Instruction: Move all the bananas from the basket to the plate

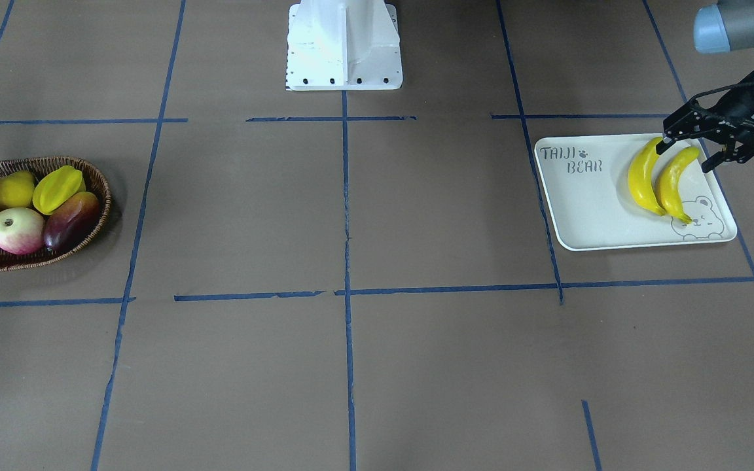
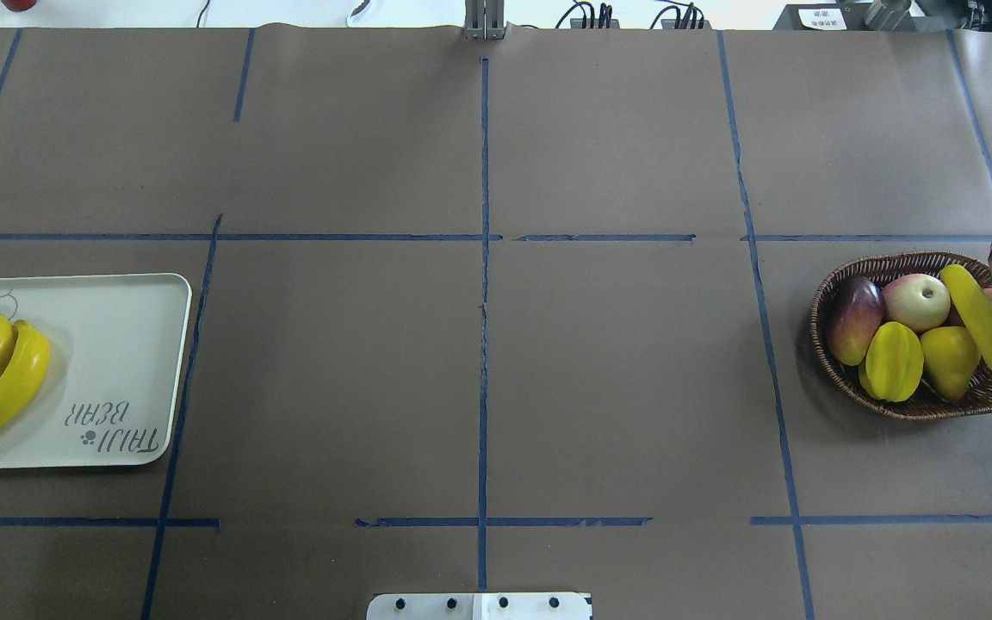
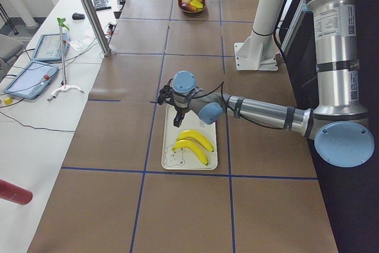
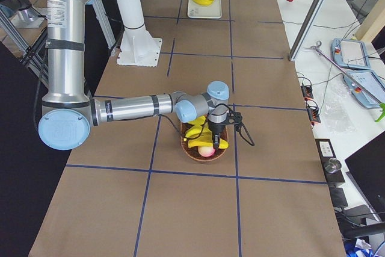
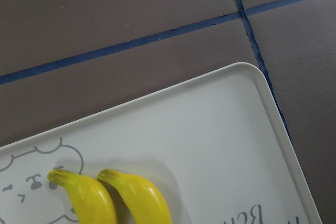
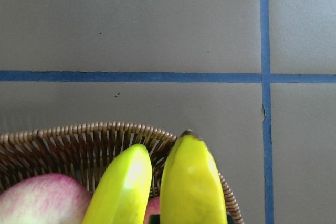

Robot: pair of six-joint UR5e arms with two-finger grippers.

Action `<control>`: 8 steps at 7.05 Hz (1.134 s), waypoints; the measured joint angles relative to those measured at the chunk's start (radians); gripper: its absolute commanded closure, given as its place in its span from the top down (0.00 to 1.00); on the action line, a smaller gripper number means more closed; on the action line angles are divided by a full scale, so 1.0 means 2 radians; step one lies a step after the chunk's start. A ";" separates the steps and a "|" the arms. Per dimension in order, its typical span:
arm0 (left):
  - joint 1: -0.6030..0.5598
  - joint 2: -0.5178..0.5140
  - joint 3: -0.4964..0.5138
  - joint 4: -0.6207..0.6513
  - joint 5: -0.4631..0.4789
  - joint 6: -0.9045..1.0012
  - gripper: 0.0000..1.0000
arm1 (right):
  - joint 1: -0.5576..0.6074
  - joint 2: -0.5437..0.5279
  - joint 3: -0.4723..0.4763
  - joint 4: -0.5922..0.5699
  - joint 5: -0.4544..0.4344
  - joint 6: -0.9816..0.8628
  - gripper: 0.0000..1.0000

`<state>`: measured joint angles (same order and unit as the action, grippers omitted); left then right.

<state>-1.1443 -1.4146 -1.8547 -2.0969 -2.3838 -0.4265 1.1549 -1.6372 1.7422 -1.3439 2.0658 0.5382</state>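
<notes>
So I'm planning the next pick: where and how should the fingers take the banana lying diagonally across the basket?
Grip the banana at its middle, straight down from above, fingers closing across its narrow width. It lies on top of the other fruit, so the mid-section is exposed, while both tips sit by the basket rim, where fingers might snag.

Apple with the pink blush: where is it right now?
In the overhead view the apple lies in the basket at the table's right end, between a dark red fruit and a banana.
</notes>
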 measured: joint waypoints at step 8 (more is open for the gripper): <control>0.000 -0.002 -0.001 -0.008 -0.003 -0.004 1.00 | 0.047 0.073 0.090 -0.169 0.081 -0.043 0.02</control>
<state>-1.1443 -1.4188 -1.8573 -2.1125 -2.3906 -0.4351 1.2491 -1.4920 1.9214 -1.6827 2.2284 0.4521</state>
